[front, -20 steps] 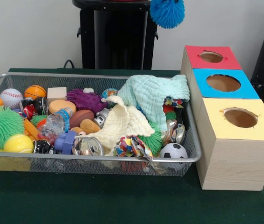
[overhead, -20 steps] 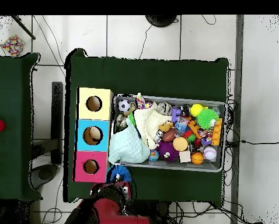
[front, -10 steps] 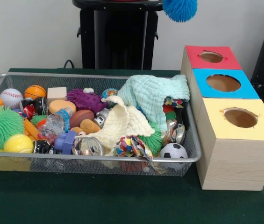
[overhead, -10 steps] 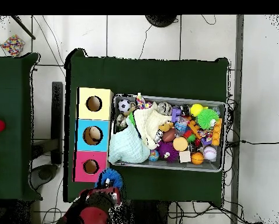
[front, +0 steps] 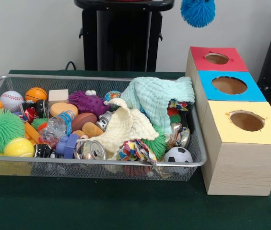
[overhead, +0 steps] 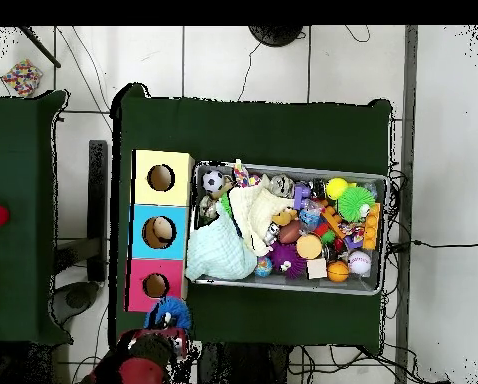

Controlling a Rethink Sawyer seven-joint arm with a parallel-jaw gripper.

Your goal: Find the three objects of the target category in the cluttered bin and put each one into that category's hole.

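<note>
The blue fuzzy puffball [front: 198,12] hangs in the air at the top of the front view, above and behind the red-surround hole [front: 217,58]. In the overhead view the puffball [overhead: 169,311] sits just off the robot-side edge of the red-surround hole's box [overhead: 155,286]. My gripper [overhead: 165,322] is shut on it at the arm's end; the front view cuts the gripper off. The wire mesh bin [front: 92,162] is full of toys and cloths. No brown monkey plush shows; it is hidden or out of view.
Blue-surround [front: 229,85] and yellow-surround [front: 246,120] holes follow the red one in the same wooden box. In the bin lie a mint cloth [front: 157,98], a cream cloth [front: 123,127], a green spiky ball [front: 1,129], a purple spiky toy [front: 88,102] and several balls.
The puffball has moved right in the front view, from above the pedestal towards the red-surround hole. In the overhead view the arm and puffball have swung left.
</note>
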